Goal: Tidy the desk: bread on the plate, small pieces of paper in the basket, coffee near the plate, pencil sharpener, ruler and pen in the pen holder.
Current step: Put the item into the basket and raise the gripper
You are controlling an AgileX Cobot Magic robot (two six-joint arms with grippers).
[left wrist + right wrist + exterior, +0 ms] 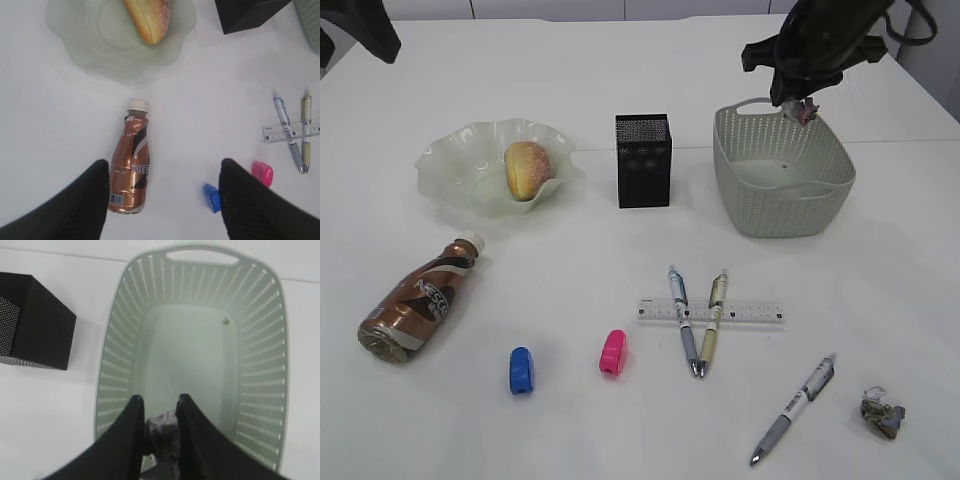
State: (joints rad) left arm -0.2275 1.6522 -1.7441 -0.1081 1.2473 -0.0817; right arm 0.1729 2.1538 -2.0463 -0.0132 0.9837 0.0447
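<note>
My right gripper [804,108] [160,401] hangs over the grey-green basket [760,200] [260,365], shut on a crumpled piece of paper [162,427] [807,111]. Another crumpled paper [883,414] lies at the front right. The bread [526,168] [149,17] rests in the green plate [445,165] [90,45]. The coffee bottle [418,300] [132,160] lies on its side at the left. My left gripper [162,172] is open high above it. The ruler [750,312] [272,133] lies under two pens [685,320] [713,322]. A third pen [795,408], a blue sharpener [521,370] [212,197] and a pink sharpener [613,352] [263,172] lie in front. The black pen holder [643,160] [30,325] stands mid-desk.
The desk's far edge [620,22] runs behind the basket. Only a small dark speck [226,321] lies on the basket floor. The left arm [360,30] shows only at the top left corner of the exterior view.
</note>
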